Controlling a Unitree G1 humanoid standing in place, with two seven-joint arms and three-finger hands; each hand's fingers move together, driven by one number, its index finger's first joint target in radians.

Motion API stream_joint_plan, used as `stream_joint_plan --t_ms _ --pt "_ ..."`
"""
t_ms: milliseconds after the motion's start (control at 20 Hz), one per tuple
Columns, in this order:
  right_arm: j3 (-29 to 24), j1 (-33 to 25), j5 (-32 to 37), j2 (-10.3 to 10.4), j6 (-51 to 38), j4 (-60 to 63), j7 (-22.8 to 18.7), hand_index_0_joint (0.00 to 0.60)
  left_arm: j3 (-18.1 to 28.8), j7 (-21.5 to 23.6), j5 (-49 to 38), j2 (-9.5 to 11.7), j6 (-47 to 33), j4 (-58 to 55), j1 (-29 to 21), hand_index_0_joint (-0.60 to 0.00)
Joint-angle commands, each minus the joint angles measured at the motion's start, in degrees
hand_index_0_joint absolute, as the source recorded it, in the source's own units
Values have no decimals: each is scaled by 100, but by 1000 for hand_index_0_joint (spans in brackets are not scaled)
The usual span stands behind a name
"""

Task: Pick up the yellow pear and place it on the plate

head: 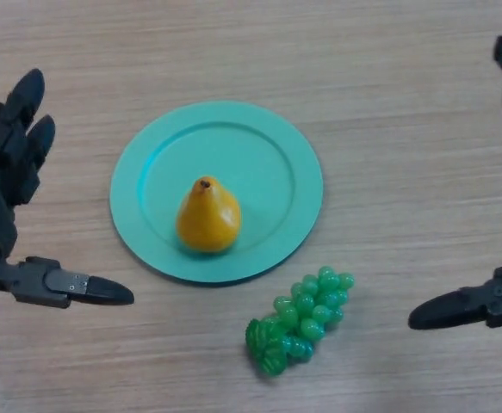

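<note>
The pear [207, 217] stands upright on the plate [302, 185], a little left of and below the plate's centre, stem end up. It rests on its broad base, which is why it holds steady with nothing touching it. Judged from this, the placing looks done.

The plate lies flat on the desk [405, 86] near the middle of the frame. Just below its lower right rim lies a bunch of green grapes [302, 320], close to the rim but on the desk, not on the plate; it plays no part in the task.

The left hand [9, 198] shows at the left edge of the frame, its fingers spread apart and straight, thumb pointing toward the plate, holding nothing. The right hand [492, 301] shows at the right edge, likewise spread with thumb and fingers well apart and empty. Both sit well apart from the plate, which suits hands that have let go.

Count: one pear, one plate, one bunch of grapes, two hands.
</note>
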Motion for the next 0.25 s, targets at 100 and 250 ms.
stream_joint_plan --t_ms 100,250 --pt "25 -268 182 -113 -562 -165 -112 0 734 -99 -479 275 -211 -551 -151 0" --pt "151 -391 214 -105 -366 -190 -97 0 783 -271 -432 220 -117 -783 8 0"
